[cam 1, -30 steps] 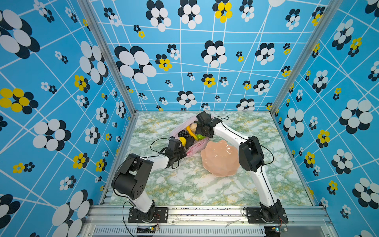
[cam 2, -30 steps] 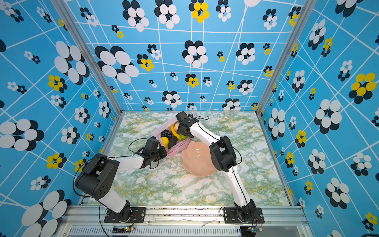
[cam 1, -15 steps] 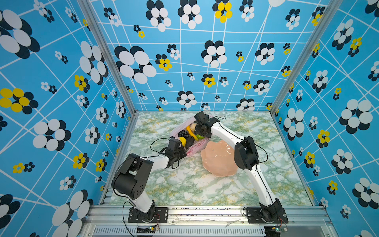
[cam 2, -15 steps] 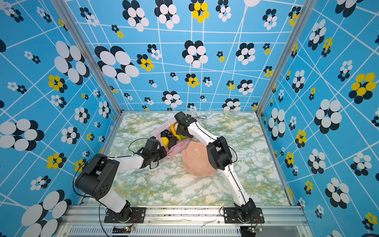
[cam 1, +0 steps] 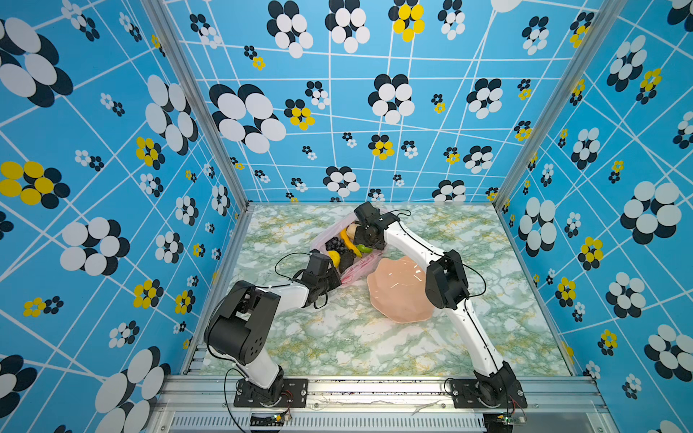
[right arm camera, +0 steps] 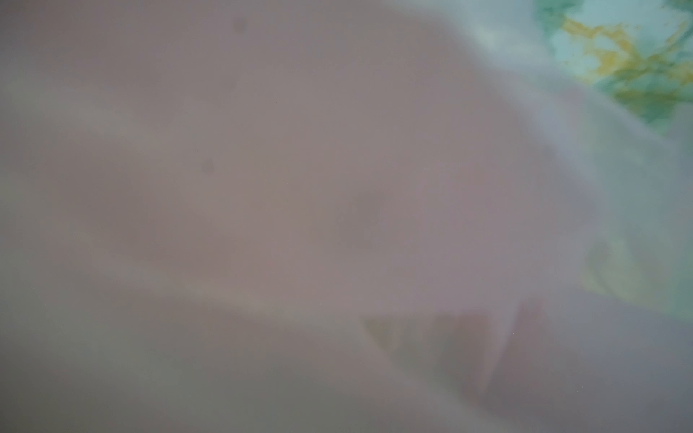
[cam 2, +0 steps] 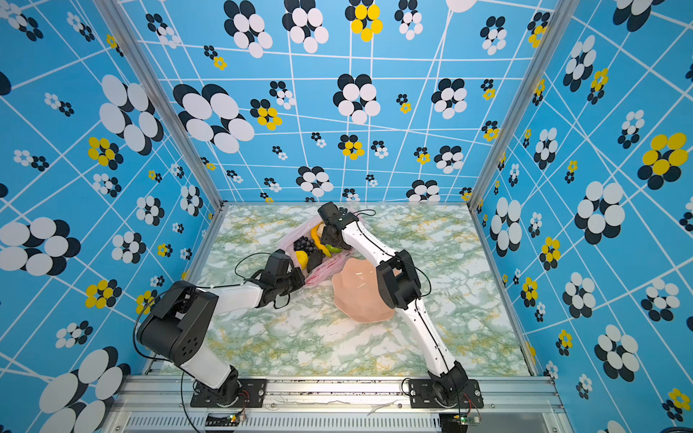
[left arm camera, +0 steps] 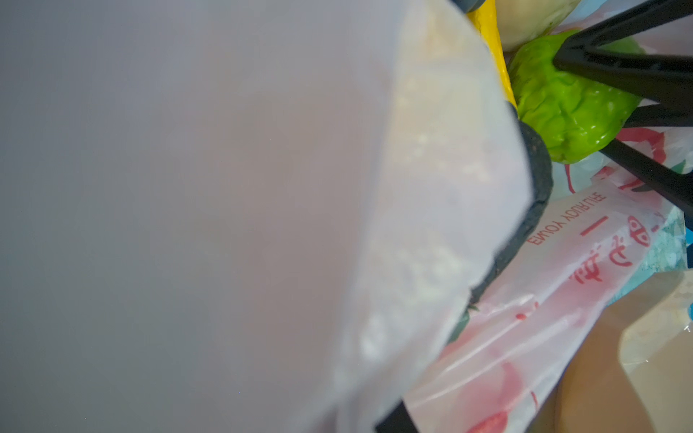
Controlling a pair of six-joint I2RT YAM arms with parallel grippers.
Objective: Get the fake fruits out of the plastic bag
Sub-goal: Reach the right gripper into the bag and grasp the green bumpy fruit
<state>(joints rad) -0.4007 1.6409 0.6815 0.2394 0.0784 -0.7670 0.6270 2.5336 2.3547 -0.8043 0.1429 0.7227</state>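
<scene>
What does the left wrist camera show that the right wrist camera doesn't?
Only the left wrist: a bumpy green fruit with black fingers either side, a yellow fruit, a dark fruit, red print and the peach dish. Only the right wrist: nothing, just blur. Both: the pink bag against the lens and a patch of marbled table.
</scene>
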